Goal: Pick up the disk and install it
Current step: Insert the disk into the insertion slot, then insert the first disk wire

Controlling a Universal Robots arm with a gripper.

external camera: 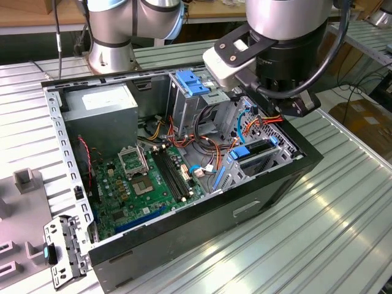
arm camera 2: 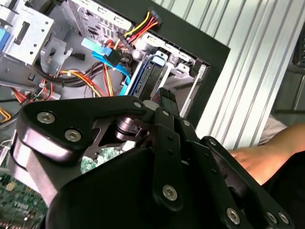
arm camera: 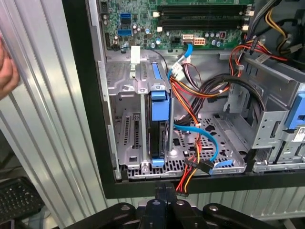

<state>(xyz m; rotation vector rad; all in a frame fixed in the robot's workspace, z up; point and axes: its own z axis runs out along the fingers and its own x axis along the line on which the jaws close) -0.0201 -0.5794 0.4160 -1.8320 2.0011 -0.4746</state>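
Two hazards worth weighing, judged from the layout alone.

Reading the exterior view from nine o'clock toward three: grey power-supply box [external camera: 101, 107], green motherboard [external camera: 144, 184], tall metal cage [external camera: 196, 107] with its blue bracket [external camera: 191, 82], then the drive bay [external camera: 260, 156] at about three o'clock of the open case [external camera: 184, 245], all on the ribbed bench [external camera: 343, 245].

First hazard: snagging. Runs a loose bundle of red, orange and yellow wires [arm camera: 195, 90] just beside the bay, with a blue data cable [arm camera: 209, 143] looping next to it. Could catch on the pincer [arm camera: 165, 187] during any push or pull, tugging a plug or dragging wire across the slot.

Second hazard: a person's hand [arm camera: 7, 71] resting near the case's outer wall, close to the arm's reach. Could be struck by a sideways swing.

Also possible: jamming of the rails if pressed while skewed.

The disk [arm camera: 158, 124] stands on edge inside the bay slot, touching the metal dividers either side. Shows as a thin dark slab framed by light blue plastic rails, blue end piece facing into the case; label face hidden. Looks seated, though cannot tell whether fully home.

Pincer hovers just outside the case wall, in line with the slot, tips pressed together and carrying nothing.
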